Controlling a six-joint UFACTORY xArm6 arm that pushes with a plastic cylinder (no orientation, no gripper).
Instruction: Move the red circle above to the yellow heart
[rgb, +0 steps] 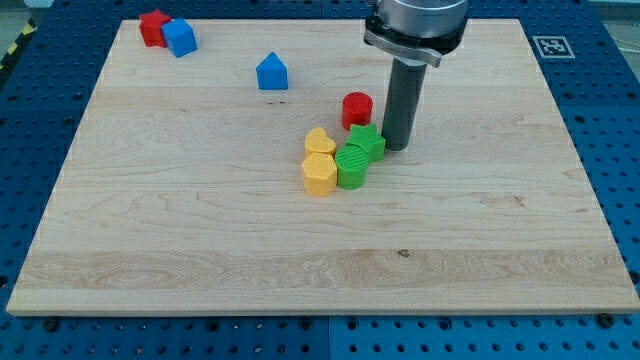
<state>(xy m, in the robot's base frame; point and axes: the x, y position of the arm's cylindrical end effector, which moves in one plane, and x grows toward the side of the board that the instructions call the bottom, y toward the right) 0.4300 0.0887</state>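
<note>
Where the board (150, 250) reaches its far left top corner, well away from my tip, sit a red star (152, 27) and a blue cube (181, 38) touching; then a blue house (272, 72); yellow heart (319, 141) over yellow hexagon (319, 174); green cylinder (351, 166); red circle (357, 109), up-left of my tip; green star (368, 140), just left; my tip (396, 148), a bare rod holding nothing.

The arm's housing (415, 25) is cut off by the view's top edge, so only its lower collar and the rod show. The blue cube (181, 38) covers the right side of the red star (152, 27). The green star (367, 140) is partly covered by the green cylinder (351, 166), which perhaps also hides some of the yellow heart (319, 141).
</note>
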